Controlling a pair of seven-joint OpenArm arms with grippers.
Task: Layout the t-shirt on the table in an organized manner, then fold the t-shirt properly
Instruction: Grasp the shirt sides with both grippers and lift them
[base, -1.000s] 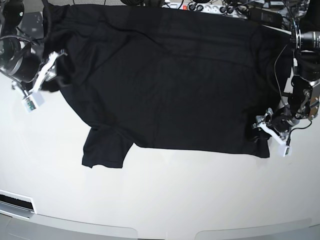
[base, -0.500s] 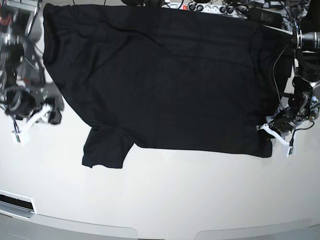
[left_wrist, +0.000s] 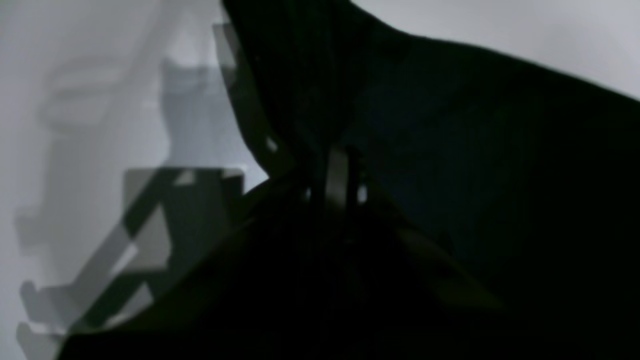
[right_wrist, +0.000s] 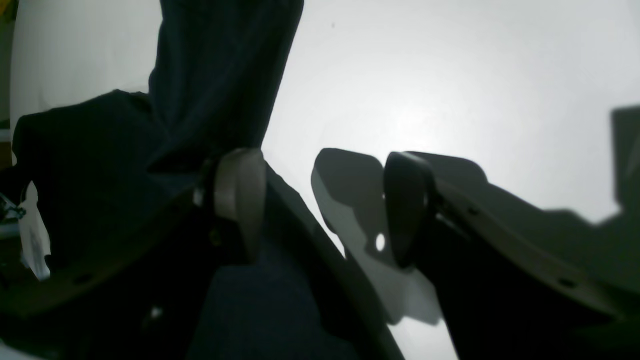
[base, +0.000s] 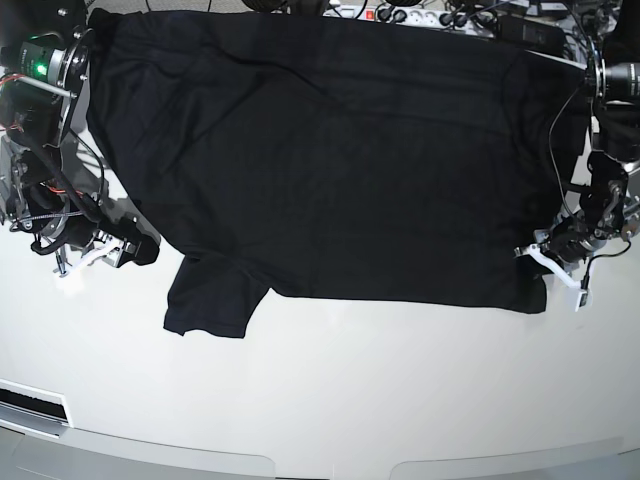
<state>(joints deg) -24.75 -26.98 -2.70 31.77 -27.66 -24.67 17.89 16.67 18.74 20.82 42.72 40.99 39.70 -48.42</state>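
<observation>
Pinching the t-shirt (base: 330, 160) at its hem corner, the left gripper (base: 548, 262) has its jaws pressed together on a ridge of black cloth; in the left wrist view the fabric (left_wrist: 450, 150) bunches up between the closed fingertips and fills most of the frame. Spread wide, the right gripper (base: 85, 257) sits just off the opposite side of the shirt, low over the table (base: 330, 400); the right wrist view shows one finger (right_wrist: 239, 192) against the dark cloth and the other (right_wrist: 407, 200) over bare white tabletop, with nothing caught between them. Black and short-sleeved, the shirt lies spread flat across the far half of the table, one sleeve (base: 212, 295) pointing toward the near edge
</observation>
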